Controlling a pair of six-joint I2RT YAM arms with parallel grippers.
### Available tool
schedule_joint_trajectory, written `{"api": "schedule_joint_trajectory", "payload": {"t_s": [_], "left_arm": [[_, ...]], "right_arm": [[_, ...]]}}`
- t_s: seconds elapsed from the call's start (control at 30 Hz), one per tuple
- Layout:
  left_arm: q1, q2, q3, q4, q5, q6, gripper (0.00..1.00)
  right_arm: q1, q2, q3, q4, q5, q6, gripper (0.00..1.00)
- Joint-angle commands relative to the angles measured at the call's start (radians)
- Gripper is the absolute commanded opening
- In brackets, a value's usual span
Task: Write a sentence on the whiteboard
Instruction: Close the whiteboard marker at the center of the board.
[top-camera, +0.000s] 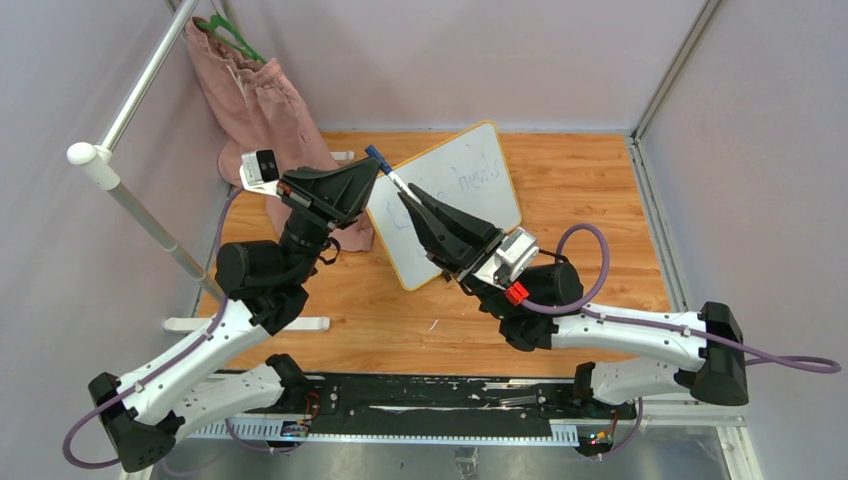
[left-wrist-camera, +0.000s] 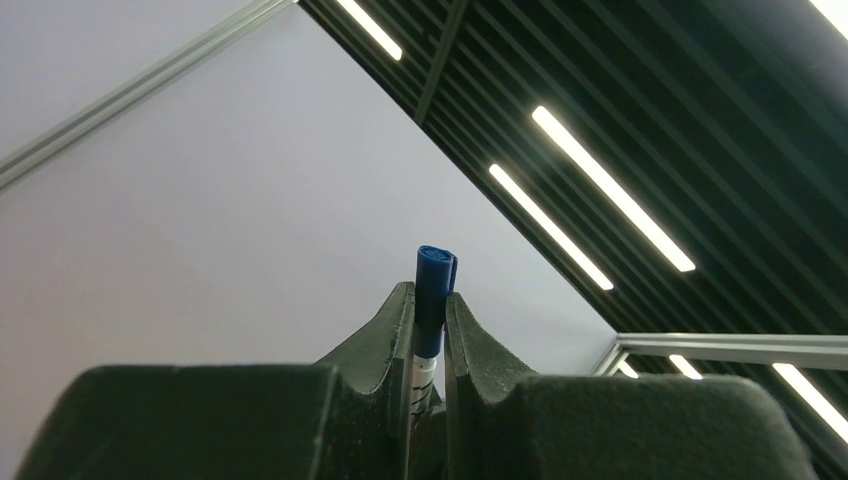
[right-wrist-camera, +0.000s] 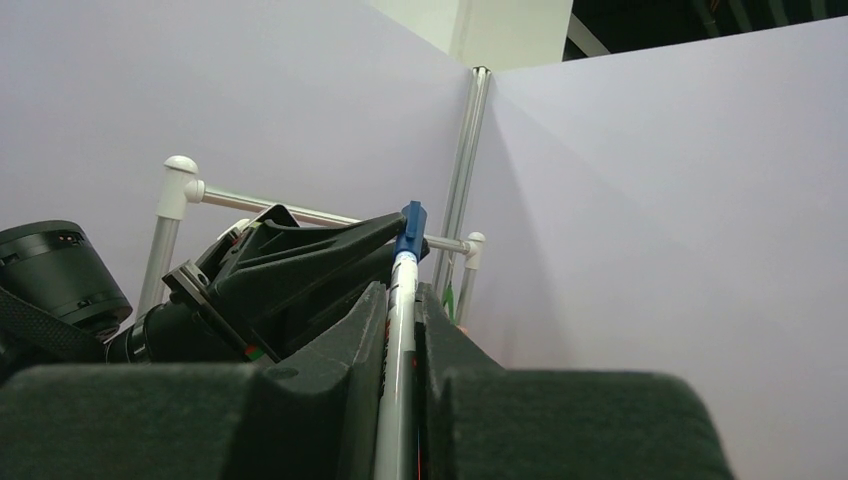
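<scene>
The whiteboard (top-camera: 470, 165), white with a yellow-orange frame, lies askew on the wooden table. The sentence (top-camera: 478, 182) shows on it as faint blue handwriting; part of it is hidden behind my right gripper. Above the board's left edge a marker (top-camera: 395, 178) with a white barrel and a blue cap (top-camera: 377, 155) is held by both grippers. My left gripper (top-camera: 372, 168) is shut on the blue cap (left-wrist-camera: 435, 290). My right gripper (top-camera: 412, 195) is shut on the white barrel (right-wrist-camera: 400, 310), just behind the cap (right-wrist-camera: 410, 225). The cap sits on the barrel.
A pink cloth bag (top-camera: 255, 105) hangs at the back left from a metal rail, reaching down to the table beside the board. A white pole (top-camera: 120, 185) slants along the left side. Grey walls enclose the wooden table (top-camera: 590, 250) on three sides.
</scene>
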Motion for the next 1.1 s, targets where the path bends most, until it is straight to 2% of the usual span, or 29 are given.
{"api": "schedule_joint_trajectory", "payload": {"t_s": [0.0,0.6,1.07], "left_arm": [[-0.01,0.026,0.017,-0.016,0.129,-0.024,0.0],[-0.066,0.082,0.043,-0.014,0.191,-0.014,0.0],[-0.11,0.096,0.04,-0.017,0.201,0.002,0.0]], "right_arm": [[-0.004,0.035,0.044,0.028,-0.049,-0.045,0.0],[0.002,0.111,0.096,0.077,-0.104,-0.131,0.0],[0.008,0.134,0.125,0.083,-0.115,-0.139,0.0]]}}
